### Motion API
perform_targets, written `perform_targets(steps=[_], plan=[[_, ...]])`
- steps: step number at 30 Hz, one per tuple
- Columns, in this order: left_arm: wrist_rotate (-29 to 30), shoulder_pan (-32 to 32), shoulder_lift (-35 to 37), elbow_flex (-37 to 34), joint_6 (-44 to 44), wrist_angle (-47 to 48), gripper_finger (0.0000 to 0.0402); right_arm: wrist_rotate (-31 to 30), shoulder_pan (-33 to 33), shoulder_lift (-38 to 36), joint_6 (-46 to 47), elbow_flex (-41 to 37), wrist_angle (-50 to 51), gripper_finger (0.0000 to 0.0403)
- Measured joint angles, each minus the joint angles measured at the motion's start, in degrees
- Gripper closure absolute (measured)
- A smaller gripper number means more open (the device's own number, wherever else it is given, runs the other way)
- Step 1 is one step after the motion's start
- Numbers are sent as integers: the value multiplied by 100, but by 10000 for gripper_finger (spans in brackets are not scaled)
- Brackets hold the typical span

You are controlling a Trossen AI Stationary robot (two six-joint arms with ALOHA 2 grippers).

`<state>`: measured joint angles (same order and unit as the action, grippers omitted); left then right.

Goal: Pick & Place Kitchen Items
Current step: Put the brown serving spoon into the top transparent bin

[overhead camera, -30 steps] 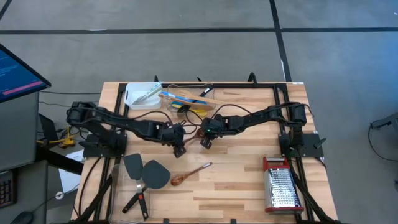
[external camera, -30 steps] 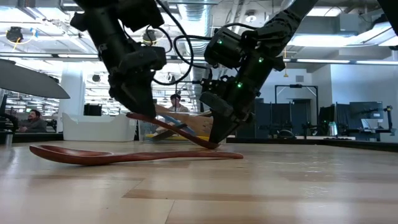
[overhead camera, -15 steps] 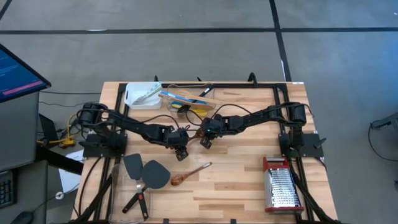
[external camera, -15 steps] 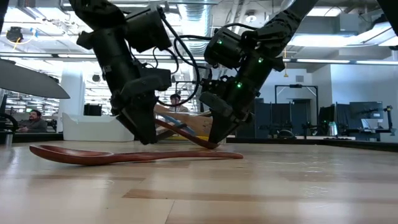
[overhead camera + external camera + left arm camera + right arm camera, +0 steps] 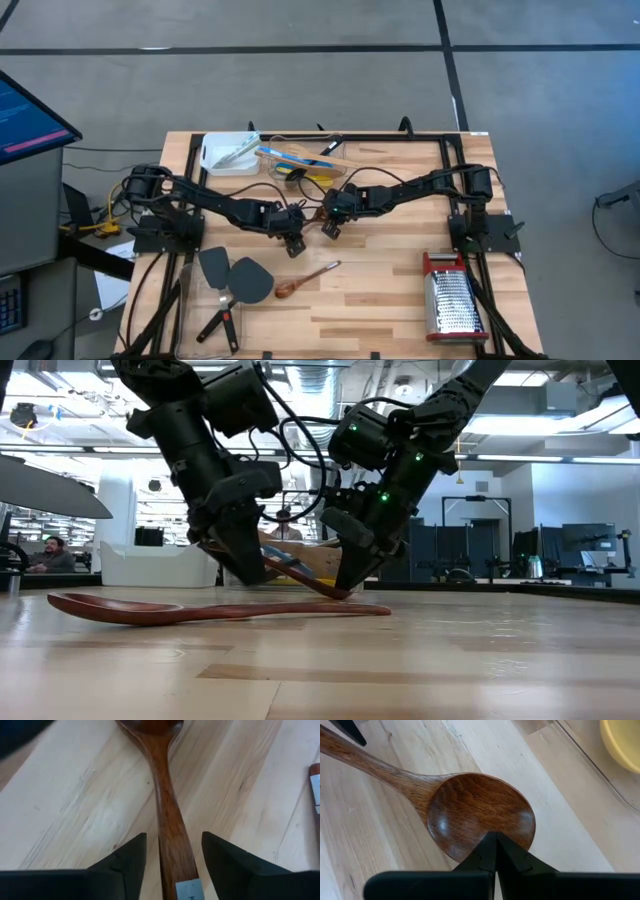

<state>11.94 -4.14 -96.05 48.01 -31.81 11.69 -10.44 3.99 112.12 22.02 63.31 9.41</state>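
Observation:
A dark brown wooden spoon (image 5: 290,575) lies tilted at the table's middle. Its bowl (image 5: 480,815) is on the wood and its handle (image 5: 167,805) rises toward my left arm. My right gripper (image 5: 492,840) is shut, with its fingertips on the bowl. My left gripper (image 5: 172,855) is open and points steeply down, one finger on either side of the raised handle with a thin gap on each side. A second, reddish wooden spoon (image 5: 308,277) lies flat nearer the front edge, beside two dark grey spatulas (image 5: 235,275). My right gripper presses its shut fingertips down on the rim at the tip end of the spoon's bowl (image 5: 470,851). It comes slanting from above on the table's right side, roughly along the spoon. The bowl rests hollow side up on the table, and the handle slants up clear of it.
At the far edge stand a white tray (image 5: 215,160) and a clear tub (image 5: 335,165) holding blue, yellow and wooden utensils. A steel grater with red trim (image 5: 455,295) lies at the near right. Bare wood lies between the spoons and the grater.
My left gripper has come down and a little toward the right gripper, so its open fingers now stand around the spoon's raised handle. The spoon has kept its tilt.

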Motion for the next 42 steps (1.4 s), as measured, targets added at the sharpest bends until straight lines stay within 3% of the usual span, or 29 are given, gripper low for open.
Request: perform_targets(steps=[19,31,42], plan=[[73,7,0,-2,-42,-72,361,0,0,-2,2,0,22,403],[29,4,0,-2,-28,-112,367,6,0,-4,31,0,20,403],[-31,-2,0,-2,-13,-117,367,425,4,-11,50,9,29,403]])
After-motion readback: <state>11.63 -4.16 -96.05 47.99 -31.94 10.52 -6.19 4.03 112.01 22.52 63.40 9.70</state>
